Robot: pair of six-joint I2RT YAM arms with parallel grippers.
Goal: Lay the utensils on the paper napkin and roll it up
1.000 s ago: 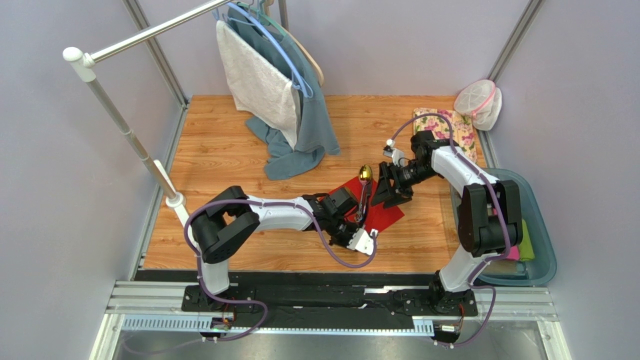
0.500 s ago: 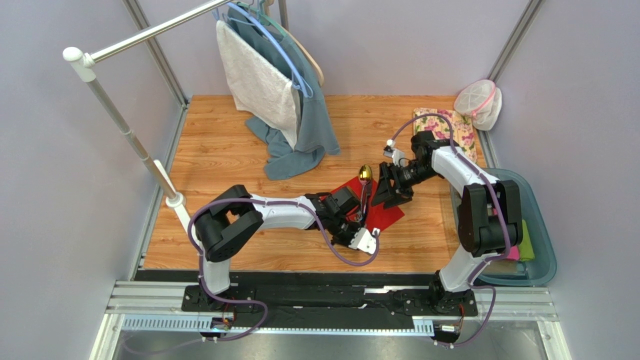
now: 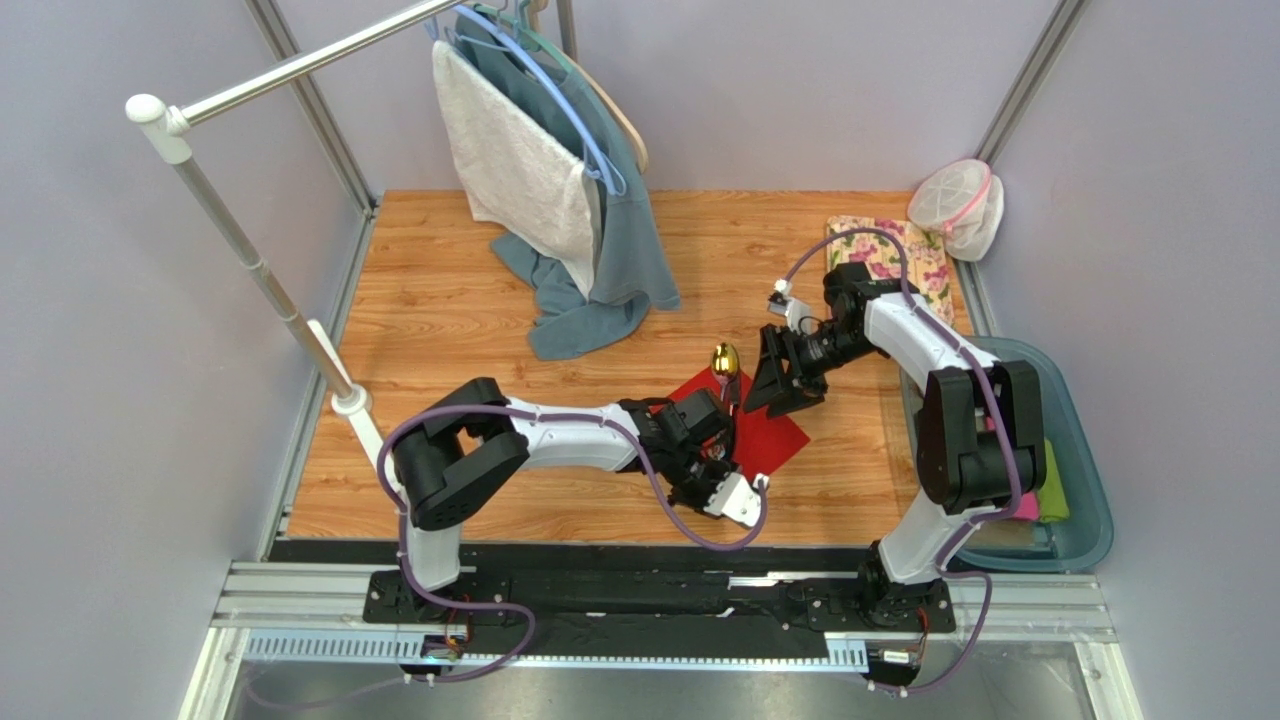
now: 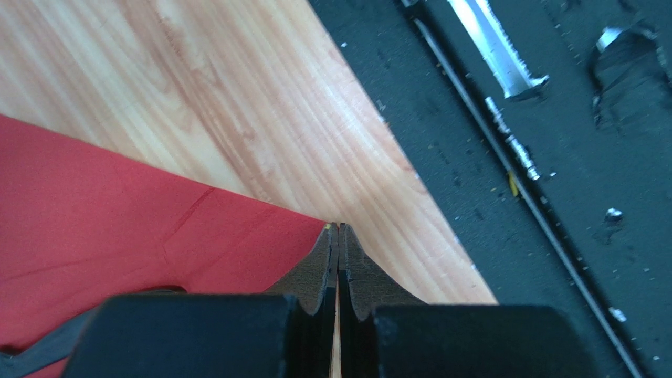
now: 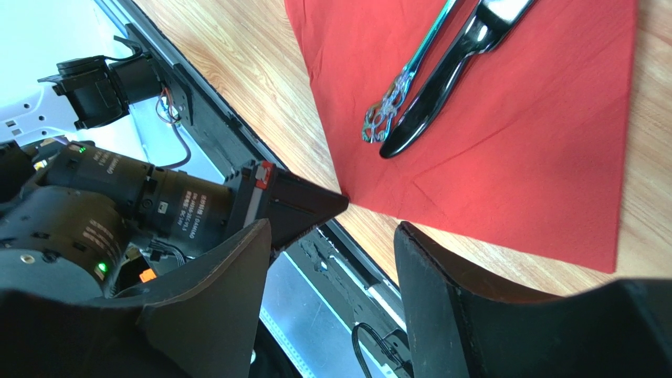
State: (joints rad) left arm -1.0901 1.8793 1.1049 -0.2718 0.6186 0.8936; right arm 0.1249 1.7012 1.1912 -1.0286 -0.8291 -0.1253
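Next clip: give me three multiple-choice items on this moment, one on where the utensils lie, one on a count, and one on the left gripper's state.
1. The utensils lie: A on the napkin; B beside it; C under it.
2. Utensils in view: A one; B two; C four.
3. The left gripper is: A wide open; B shut; C clamped on a utensil.
Answers: 1 A, both handles rest on the red sheet. 2 B, the right wrist view shows two handles side by side. 3 B, its fingers meet, tips at the napkin's corner.
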